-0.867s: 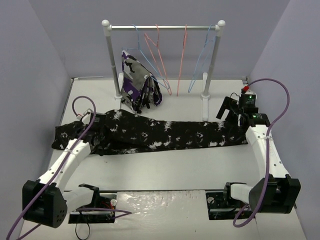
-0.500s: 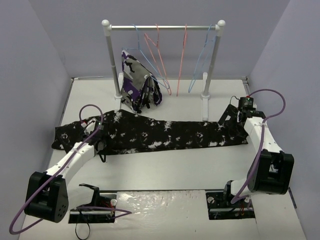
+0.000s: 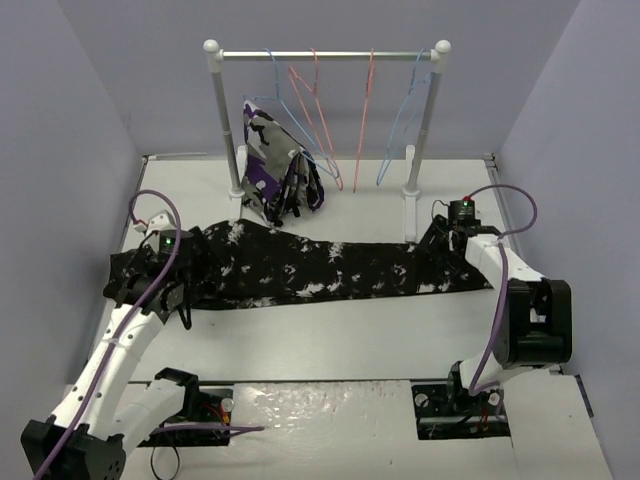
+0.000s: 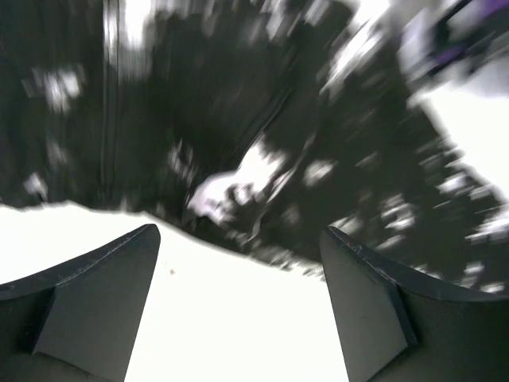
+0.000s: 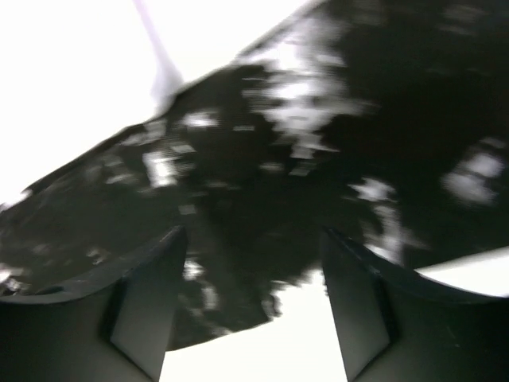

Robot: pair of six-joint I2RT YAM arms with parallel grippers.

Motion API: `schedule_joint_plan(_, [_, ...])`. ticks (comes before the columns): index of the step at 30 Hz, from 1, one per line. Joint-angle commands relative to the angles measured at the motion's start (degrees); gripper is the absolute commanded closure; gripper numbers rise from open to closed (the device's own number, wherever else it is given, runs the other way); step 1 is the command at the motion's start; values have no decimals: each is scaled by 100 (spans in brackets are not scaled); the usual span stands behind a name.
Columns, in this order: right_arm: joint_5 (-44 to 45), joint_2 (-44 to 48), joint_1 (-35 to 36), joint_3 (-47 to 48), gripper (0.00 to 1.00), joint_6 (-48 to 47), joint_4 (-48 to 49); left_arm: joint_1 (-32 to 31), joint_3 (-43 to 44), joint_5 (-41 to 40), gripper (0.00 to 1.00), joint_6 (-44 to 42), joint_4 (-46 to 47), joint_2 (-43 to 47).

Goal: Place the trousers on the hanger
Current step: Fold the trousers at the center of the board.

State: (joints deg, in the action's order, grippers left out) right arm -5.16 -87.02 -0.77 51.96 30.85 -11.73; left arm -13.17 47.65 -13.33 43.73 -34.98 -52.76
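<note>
The trousers [image 3: 320, 268], black with white splotches, lie flat and stretched across the table from left to right. My left gripper [image 3: 170, 292] hovers over their left end. In the left wrist view it [image 4: 238, 239] is open, with bare white table between its fingers and the fabric edge [image 4: 262, 143] just ahead. My right gripper [image 3: 436, 240] is over the right end of the trousers. In the right wrist view it [image 5: 253, 239] is open, and the fabric [image 5: 262, 167] lies under and between its fingers, not pinched. The hanger [image 3: 403, 118], light blue, hangs on the rail at the right.
A clothes rack [image 3: 325, 55] stands at the back on two white posts [image 3: 412, 150]. It carries pink-red hangers [image 3: 318, 110], another blue hanger [image 3: 277, 85] and a purple, white and black garment [image 3: 278, 170]. Grey walls close in both sides.
My left gripper has opened above the trousers, and its arm has shifted to the left. My right arm has swung in and down onto the right trouser end, its jaws narrowing.
</note>
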Motion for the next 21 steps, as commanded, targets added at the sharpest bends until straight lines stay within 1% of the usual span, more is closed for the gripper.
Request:
schedule_joint_plan(1, [-150, 30, 244, -178, 43, 292, 754, -4, 400, -348, 21, -470, -213, 55])
schedule_joint_plan(3, [-190, -153, 216, -375, 46, 464, 1012, 24, 323, -252, 20, -436, -212, -41])
schedule_joint_plan(5, [-157, -388, 102, -610, 47, 612, 1100, 71, 262, -211, 15, -489, -273, -196])
schedule_joint_plan(7, [-319, -557, -463, -811, 47, 724, 1107, 165, 275, -200, 13, -541, -382, -266])
schedule_joint_plan(9, [-454, -613, -887, -886, 46, 743, 1107, 245, 269, -126, 12, -594, -404, -287])
schedule_joint_plan(11, [-506, -598, -1599, -975, 43, 826, 1033, 395, 224, 16, 12, -601, -412, -272])
schedule_joint_plan(12, [-461, -571, -1834, -989, 42, 975, 930, 458, 189, 96, 12, -564, -413, -270])
schedule_joint_plan(15, [-431, -433, -2306, -1081, 40, 1441, 823, 635, 62, 322, 12, -397, -421, -286])
schedule_joint_plan(18, [-202, -284, -2771, -1092, 38, 1604, 822, 824, -58, 478, 12, -316, -488, -312])
schedule_joint_plan(21, [-178, -254, -3083, -1117, 38, 1669, 829, 959, -104, 667, 12, -304, -577, -331])
